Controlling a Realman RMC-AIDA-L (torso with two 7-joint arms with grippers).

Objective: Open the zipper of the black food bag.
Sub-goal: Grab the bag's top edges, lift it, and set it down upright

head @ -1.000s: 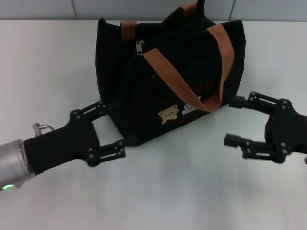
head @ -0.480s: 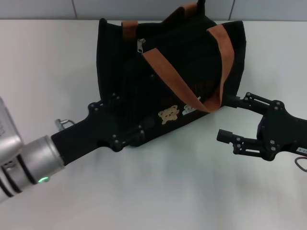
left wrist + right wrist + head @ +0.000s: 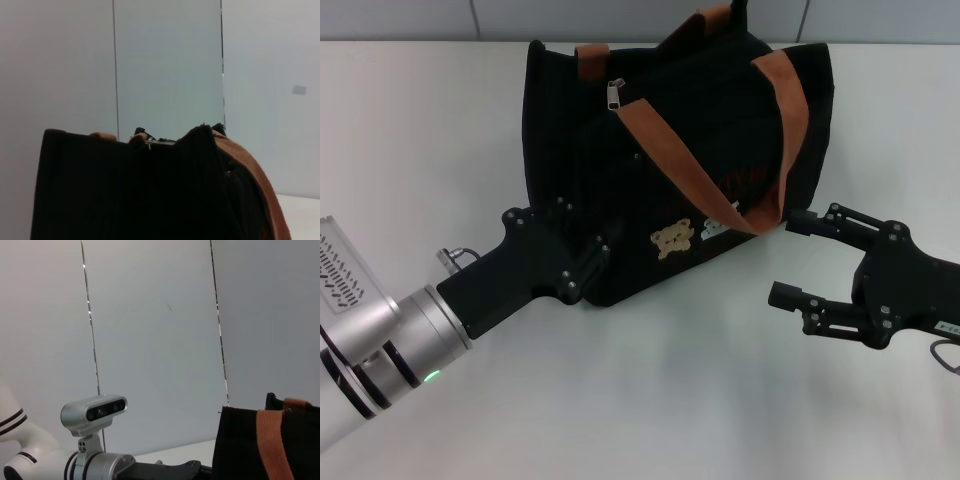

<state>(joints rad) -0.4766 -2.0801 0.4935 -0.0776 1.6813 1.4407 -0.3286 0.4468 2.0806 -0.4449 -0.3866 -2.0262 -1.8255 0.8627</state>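
While pressed against the bag's (image 3: 670, 150) lower left corner, left gripper (image 3: 582, 265), grip unreadable; zipper (image 3: 612, 96) untouched atop the bag (pull at its left end); right gripper (image 3: 800, 260) spread, empty, just right.

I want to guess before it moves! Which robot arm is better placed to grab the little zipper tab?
Probably the left. The left gripper is pressed against the black food bag, perhaps steadying it. The right gripper is open and free, though the zipper tab sits farther from it.
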